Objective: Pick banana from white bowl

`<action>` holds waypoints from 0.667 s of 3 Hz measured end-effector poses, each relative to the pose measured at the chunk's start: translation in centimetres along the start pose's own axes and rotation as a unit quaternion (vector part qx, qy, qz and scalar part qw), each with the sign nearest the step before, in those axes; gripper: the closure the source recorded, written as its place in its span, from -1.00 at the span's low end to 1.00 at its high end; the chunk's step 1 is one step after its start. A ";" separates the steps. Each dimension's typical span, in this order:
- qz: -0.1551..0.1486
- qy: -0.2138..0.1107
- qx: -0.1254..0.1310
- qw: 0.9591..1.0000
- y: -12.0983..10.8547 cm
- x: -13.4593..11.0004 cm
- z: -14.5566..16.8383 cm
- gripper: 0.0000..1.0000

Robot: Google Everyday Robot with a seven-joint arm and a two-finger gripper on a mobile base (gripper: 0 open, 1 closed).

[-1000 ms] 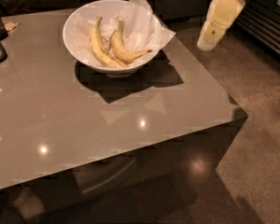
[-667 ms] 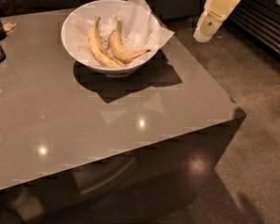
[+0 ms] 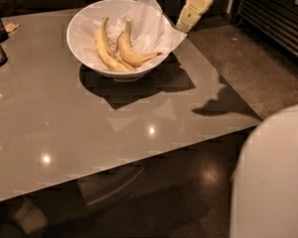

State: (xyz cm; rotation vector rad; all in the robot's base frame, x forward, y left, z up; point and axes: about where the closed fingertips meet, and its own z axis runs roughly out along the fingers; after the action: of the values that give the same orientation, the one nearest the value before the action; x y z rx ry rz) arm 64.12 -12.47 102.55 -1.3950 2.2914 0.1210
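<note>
Banana lies in white bowl; gripper near its rim, cut off above, open or not unclear

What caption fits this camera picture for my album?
The gripper hangs beside the white bowl, which holds the banana and a longer banana.

You'll find no text, label, brand, number or sign that can be read here. There is none on the glossy round white bowl, on the white paper sheet lining it, or on the smooth grey-brown table top. The cream-coloured gripper hangs at the top of the view, just beside the paper's right corner, and shows you no legible marking either.
</note>
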 end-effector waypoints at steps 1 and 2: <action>-0.003 -0.013 0.010 1.000 -0.6 -1.1 0.2 -1.00; -0.023 -0.031 0.017 0.999 -0.2 -3.3 0.2 -1.00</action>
State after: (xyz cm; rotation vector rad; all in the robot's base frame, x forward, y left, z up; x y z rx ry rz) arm 65.59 -9.79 103.77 -1.4051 2.1991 0.1091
